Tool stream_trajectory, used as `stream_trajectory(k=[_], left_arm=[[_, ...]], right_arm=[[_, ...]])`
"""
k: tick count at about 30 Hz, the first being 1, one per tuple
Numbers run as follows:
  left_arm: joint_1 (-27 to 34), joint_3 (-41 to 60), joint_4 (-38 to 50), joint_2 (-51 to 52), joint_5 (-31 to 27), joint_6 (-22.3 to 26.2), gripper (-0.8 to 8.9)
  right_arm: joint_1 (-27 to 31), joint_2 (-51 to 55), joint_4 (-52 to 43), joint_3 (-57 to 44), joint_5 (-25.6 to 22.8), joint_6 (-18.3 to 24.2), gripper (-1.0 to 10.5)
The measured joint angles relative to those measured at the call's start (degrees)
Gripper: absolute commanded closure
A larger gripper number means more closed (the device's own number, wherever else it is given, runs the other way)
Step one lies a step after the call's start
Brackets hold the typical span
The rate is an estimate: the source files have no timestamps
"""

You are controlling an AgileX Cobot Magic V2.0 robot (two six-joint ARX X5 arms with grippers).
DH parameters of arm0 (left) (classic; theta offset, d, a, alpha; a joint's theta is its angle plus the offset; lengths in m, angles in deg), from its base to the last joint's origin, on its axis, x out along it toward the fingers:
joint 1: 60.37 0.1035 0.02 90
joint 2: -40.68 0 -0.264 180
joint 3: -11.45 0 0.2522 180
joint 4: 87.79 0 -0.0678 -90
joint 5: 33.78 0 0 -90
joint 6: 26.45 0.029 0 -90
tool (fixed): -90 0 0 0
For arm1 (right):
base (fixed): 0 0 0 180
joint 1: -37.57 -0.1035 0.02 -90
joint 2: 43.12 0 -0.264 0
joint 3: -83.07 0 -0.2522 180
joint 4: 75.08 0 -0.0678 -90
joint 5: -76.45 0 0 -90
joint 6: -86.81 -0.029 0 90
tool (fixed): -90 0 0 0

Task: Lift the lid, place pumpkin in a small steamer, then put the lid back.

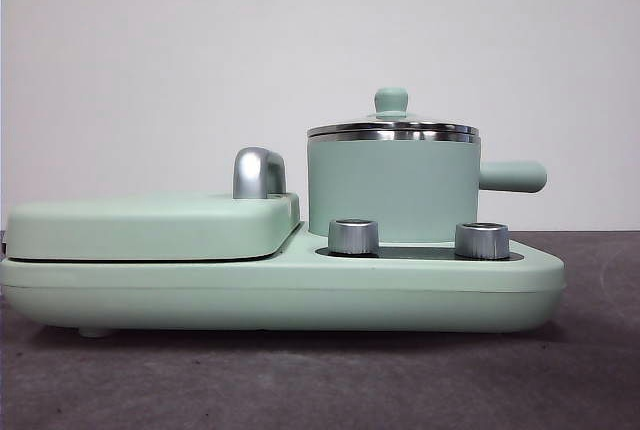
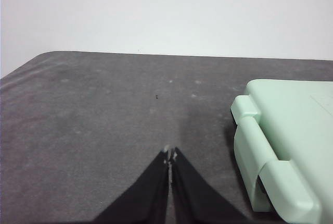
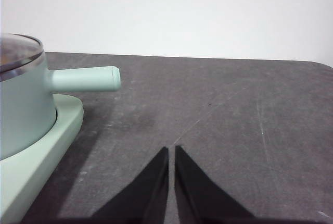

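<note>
The lid (image 1: 392, 126) sits closed on the small steamer (image 1: 392, 188), its mint-green knob upright on top and its steel rim flush on the pot's rim; the pot stands on the right-hand section of a mint-green cooker base (image 1: 280, 295), behind two silver dials (image 1: 353, 236), with its stubby side handle (image 1: 512, 176) pointing away from the flat griddle cover (image 1: 150, 225). Neither gripper is at work. The right gripper (image 3: 171, 151) hovers over the dark table (image 3: 218, 120) with its jaws pressed narrow — nearly touching and holding nothing — and the steamer with its handle lies off to one side of it, well apart. The left gripper (image 2: 170, 152) likewise has its jaws drawn together, empty, above bare table, with the hinged end of the griddle cover near it on the opposite side. The pumpkin does not show in any view.
</note>
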Motion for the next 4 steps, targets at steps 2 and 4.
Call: stream_trajectory(k=[2,4], left_arm=[[0.0,0.0,0.0,0.0,0.0,0.0,8.07],[0.0,0.0,0.0,0.0,0.0,0.0,8.07]], right_arm=[[0.0,0.0,0.0,0.0,0.0,0.0,9.3],[0.0,0.0,0.0,0.0,0.0,0.0,9.3]])
